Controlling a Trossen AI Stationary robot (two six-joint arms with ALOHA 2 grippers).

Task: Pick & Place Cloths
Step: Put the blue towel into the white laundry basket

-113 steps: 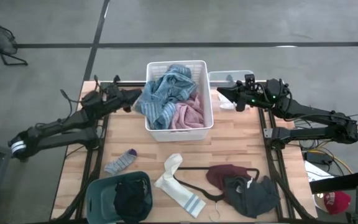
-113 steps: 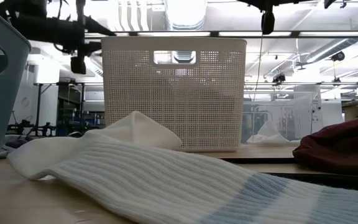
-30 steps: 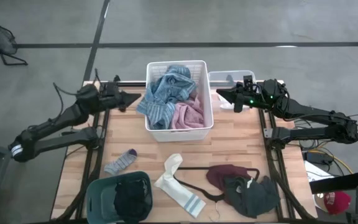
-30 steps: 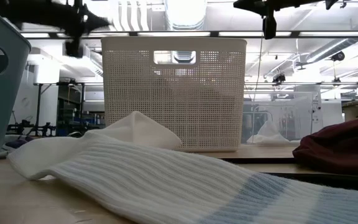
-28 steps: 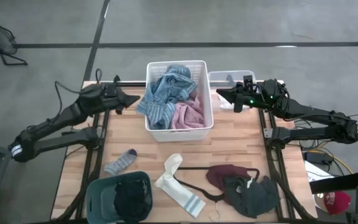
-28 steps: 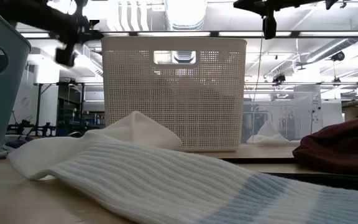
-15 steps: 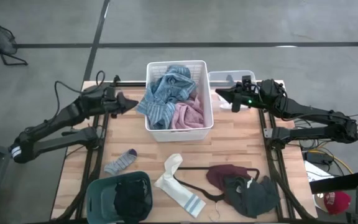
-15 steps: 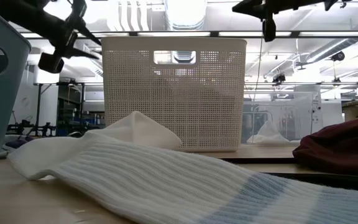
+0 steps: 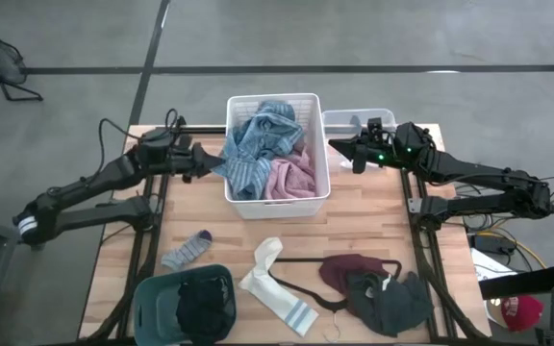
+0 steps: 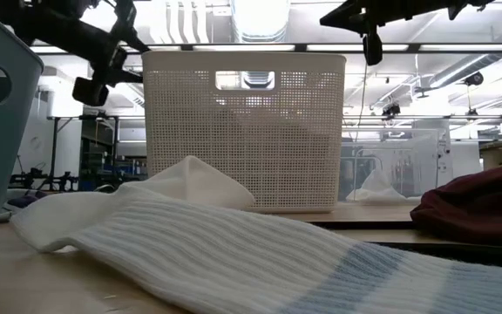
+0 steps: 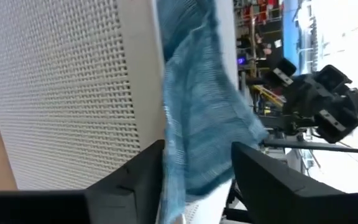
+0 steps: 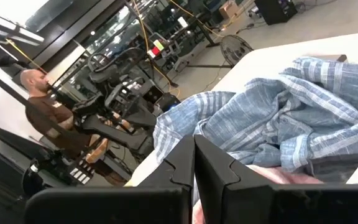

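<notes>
Left gripper [image 11: 197, 168] about half open, empty, straddling blue-grey cloth [image 11: 197, 118] draped over white basket [image 9: 277, 197] rim; should grab fabric only, not rim. Right gripper [image 12: 194, 165] pressed together, empty, beside basket.

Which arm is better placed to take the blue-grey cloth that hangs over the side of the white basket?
Probably the left. The left hand is open beside the basket, with the overhanging blue-grey cloth between its fingers. The right hand is shut, on the basket's other side.

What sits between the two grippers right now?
In the high view, the white basket holding blue-grey and pink cloths lies between the left gripper and right gripper.
</notes>
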